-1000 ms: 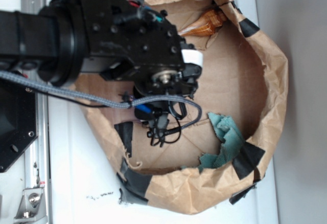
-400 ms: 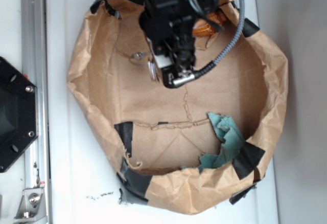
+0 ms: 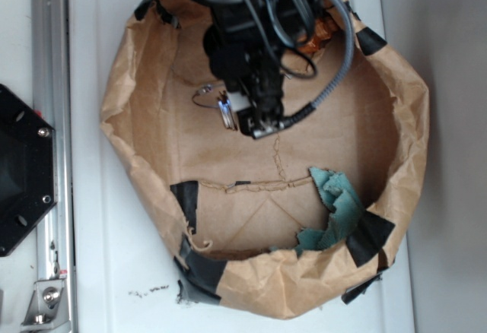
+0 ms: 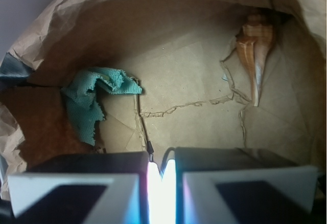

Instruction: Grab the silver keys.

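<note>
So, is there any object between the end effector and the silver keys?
Nothing visible. In the exterior view the silver keys are held at the tips of the end effector; the shell and the teal cloth sit elsewhere.

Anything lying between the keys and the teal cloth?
Nothing: exterior view shows only bare creased paper between the silver keys and the teal cloth.

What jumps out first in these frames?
The black gripper hangs low inside the brown paper-bag nest, near its upper middle, with the silver keys held at its fingertips. The teal cloth scrap sits against the lower-right wall, and the orange-brown shell lies near the opposite wall. In the wrist view the jaws look nearly together.
</note>
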{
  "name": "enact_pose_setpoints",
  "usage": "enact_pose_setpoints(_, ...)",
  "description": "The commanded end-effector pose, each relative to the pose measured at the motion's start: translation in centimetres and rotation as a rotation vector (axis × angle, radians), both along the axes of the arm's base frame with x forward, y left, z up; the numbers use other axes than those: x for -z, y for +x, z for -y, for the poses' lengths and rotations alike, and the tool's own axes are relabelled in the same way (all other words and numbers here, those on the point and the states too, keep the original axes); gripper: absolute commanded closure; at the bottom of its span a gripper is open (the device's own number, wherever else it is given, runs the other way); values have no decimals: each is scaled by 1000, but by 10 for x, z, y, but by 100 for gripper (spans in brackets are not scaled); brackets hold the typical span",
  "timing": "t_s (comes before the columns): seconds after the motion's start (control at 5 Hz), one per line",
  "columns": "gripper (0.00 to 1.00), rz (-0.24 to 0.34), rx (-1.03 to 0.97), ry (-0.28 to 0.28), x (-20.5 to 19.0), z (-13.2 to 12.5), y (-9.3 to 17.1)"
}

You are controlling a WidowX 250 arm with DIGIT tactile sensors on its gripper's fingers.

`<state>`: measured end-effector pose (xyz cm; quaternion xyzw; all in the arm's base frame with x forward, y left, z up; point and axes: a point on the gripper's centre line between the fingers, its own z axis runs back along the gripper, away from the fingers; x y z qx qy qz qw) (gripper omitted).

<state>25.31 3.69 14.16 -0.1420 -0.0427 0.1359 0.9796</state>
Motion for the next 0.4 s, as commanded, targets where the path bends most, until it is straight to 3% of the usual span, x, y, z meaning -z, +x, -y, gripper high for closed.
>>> enact_pose_setpoints(0.0,100,27,-23,49,-9,5,12)
enact_pose_setpoints(0.2,100,38,-26,71,-6,8,12)
